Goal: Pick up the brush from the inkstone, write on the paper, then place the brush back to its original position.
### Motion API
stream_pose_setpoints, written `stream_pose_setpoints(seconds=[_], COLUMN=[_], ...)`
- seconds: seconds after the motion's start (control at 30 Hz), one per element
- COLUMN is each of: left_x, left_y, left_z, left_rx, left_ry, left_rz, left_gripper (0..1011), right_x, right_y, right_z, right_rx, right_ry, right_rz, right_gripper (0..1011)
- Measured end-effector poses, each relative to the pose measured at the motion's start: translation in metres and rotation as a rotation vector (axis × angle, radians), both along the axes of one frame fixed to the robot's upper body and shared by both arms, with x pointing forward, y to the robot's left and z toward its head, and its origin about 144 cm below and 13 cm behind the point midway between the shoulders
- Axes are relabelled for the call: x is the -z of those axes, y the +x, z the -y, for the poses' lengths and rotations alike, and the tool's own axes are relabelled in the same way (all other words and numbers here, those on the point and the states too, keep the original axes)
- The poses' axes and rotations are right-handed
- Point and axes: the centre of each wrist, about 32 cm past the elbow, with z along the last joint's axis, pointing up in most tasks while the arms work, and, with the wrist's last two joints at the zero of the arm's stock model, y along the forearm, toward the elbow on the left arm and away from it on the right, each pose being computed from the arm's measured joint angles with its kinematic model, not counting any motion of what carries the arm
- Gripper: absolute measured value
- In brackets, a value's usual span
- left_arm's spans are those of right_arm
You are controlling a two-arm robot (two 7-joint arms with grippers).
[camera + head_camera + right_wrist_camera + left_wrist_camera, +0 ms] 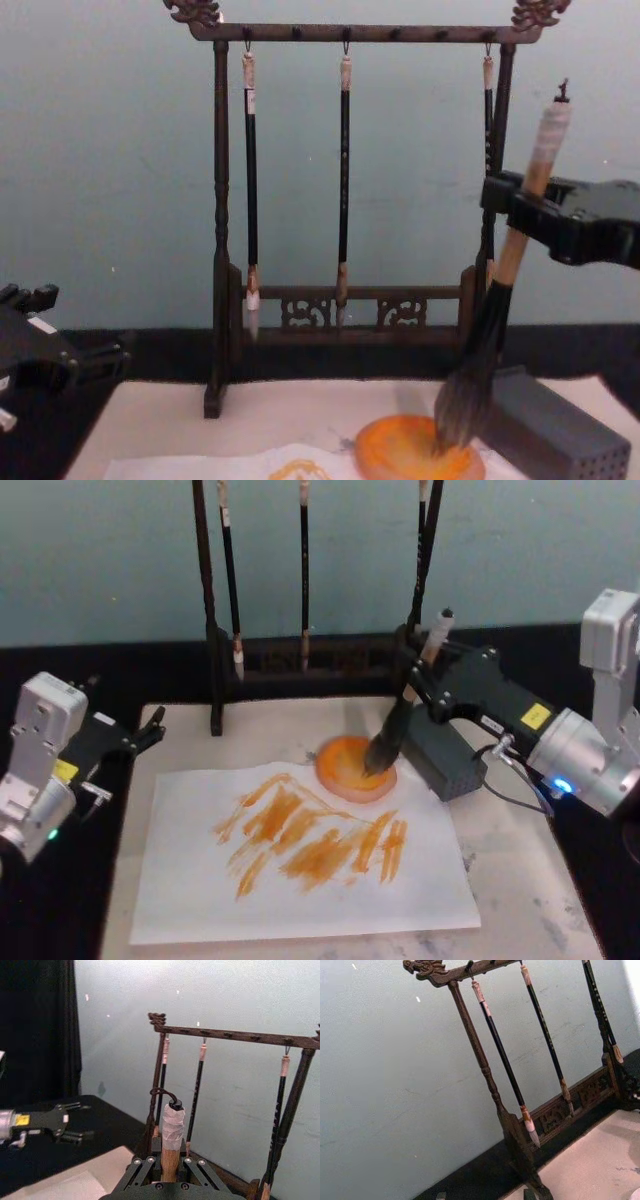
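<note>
1. Orange inkstone [348,772] lies at the far edge of the paper [300,890]; grey bristles of the brush [390,742] touch it.
2. Right end effector [420,675] clenches the tilted brush's handle.
3. Left end effector [152,730], jaws spread, sits at the left edge of the counter [520,900].

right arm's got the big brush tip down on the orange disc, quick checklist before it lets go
1. Writing not done yet, though the white paper sheet carries orange strokes. not ok
2. Tip placement: the grey bristles of the thick tan-handled calligraphy brush touch the flat round orange inkstone. ok
3. Grip: the right gripper is shut on the handle. ok
4. Brush supported for release: it stands steeply tilted with only the tip down. not ok
5. Room to lay it down next to the grey rectangular block with holes: cannot tell
6. Left gripper: open, parked off the paper's left. ok
</note>
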Motion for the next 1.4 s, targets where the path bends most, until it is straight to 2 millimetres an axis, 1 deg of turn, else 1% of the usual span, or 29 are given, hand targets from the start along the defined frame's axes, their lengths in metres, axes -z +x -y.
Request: stream_pose_setpoints(seconds=[0.6,0.97,1.4], left_x=[0.000,0.000,0.000], left_y=[0.000,0.000,0.000], left_z=[0.000,0.000,0.000], left_rx=[0.000,0.000,0.000], left_ry=[0.000,0.000,0.000], left_rz=[0.000,0.000,0.000], left_gripper=[1001,1001,1001], right_x=[0.002,0.004,0.006], right_y=[-0.035,-0.046,-0.053], right_z=[0.026,0.034,0.038], right_rx=[-0.047,-0.071,-0.106], right_ry=[-0.052,-0.085,-0.112], right_rz=[-0.012,-0.023,-0.039], right_gripper=[163,163,163])
